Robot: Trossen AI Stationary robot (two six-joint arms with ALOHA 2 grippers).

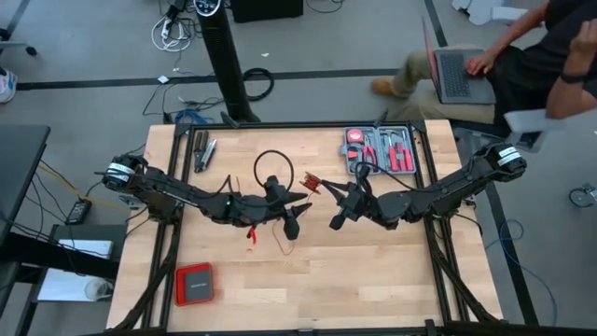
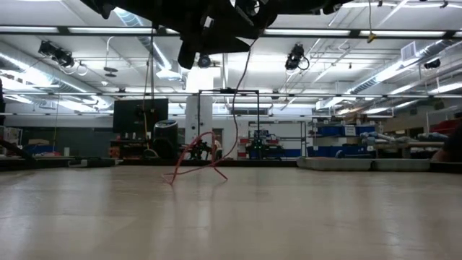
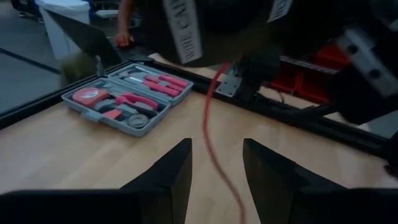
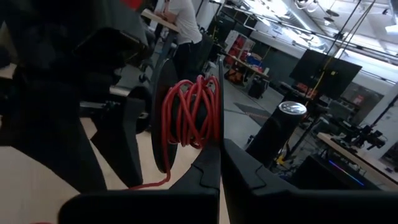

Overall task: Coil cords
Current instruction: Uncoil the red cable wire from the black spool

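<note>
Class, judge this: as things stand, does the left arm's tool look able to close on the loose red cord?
Probably yes: the left tool stands open, and the red cord runs between its fingers with nothing blocking.

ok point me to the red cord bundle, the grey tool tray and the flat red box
red cord bundle (image 4: 189,112), right wrist view, middle of the wound loops
grey tool tray (image 1: 410,169), high view, its right rim
flat red box (image 1: 194,283), high view, centre of its lid
</note>
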